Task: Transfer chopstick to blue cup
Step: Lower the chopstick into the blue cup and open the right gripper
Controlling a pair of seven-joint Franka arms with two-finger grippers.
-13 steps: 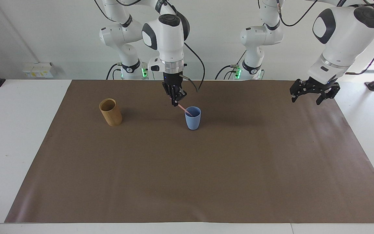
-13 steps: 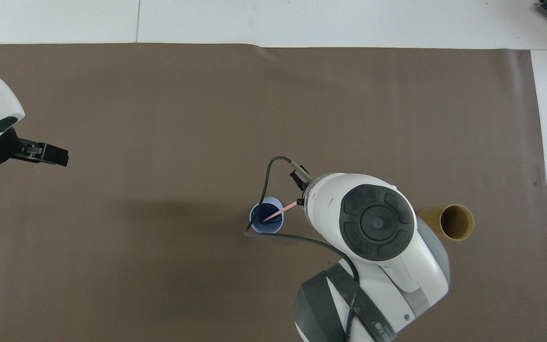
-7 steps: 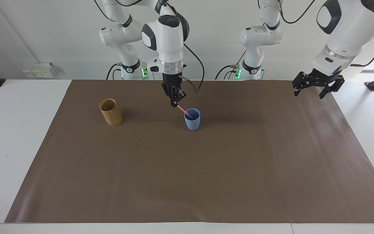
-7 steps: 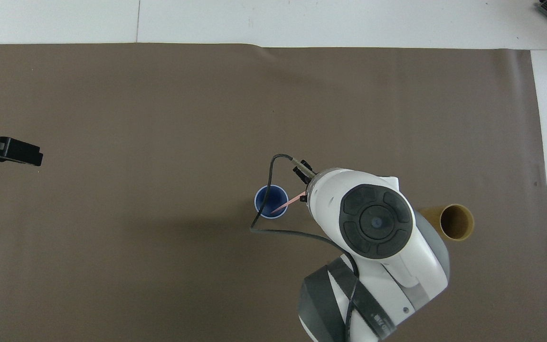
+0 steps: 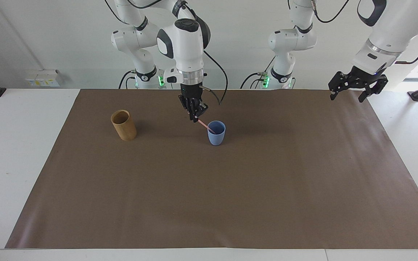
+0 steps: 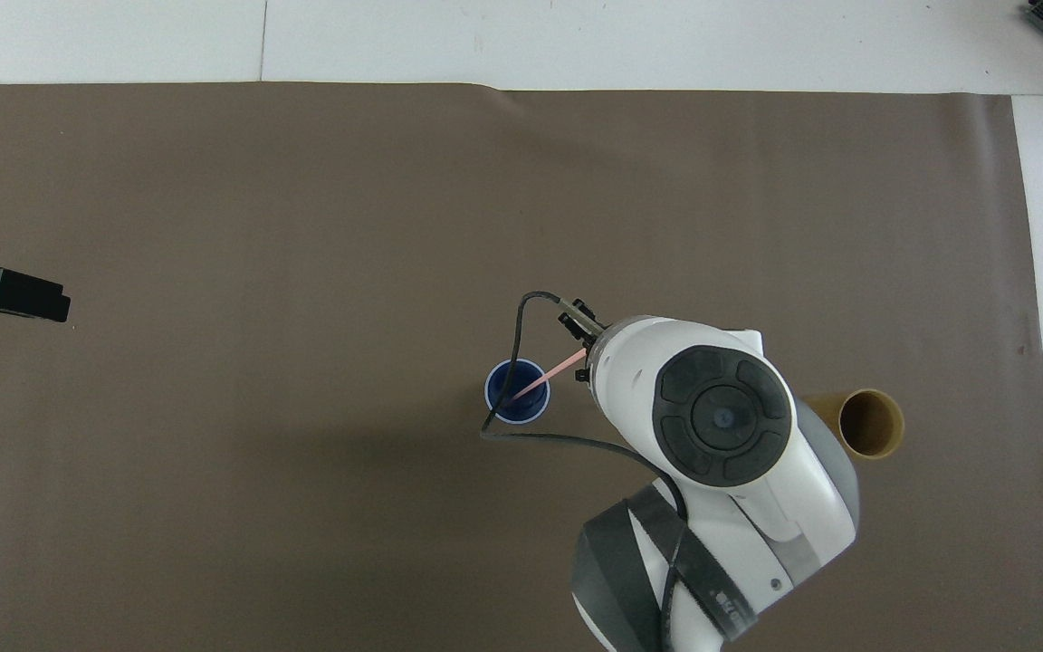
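Note:
The blue cup [image 5: 216, 134] stands upright on the brown mat, also seen in the overhead view [image 6: 517, 404]. A pale pink chopstick [image 5: 204, 125] leans with its lower end inside the cup and its upper end in my right gripper [image 5: 195, 117], which is opening around it just above the cup's rim, on the side toward the right arm's end. In the overhead view the chopstick [image 6: 541, 381] slants from the cup to under the right wrist, which hides the fingers. My left gripper [image 5: 348, 95] is open, empty and raised over the mat's edge at the left arm's end [image 6: 10, 297].
A tan bamboo cup [image 5: 123, 125] stands on the mat toward the right arm's end, beside the blue cup [image 6: 869, 423]. The brown mat [image 5: 209, 199] covers most of the white table. A black cable loops from the right wrist by the blue cup [image 6: 508, 362].
The left gripper has risen and drawn back toward its own end of the table. The right gripper has shifted a little with the chopstick, and the blue cup has shifted slightly with it.

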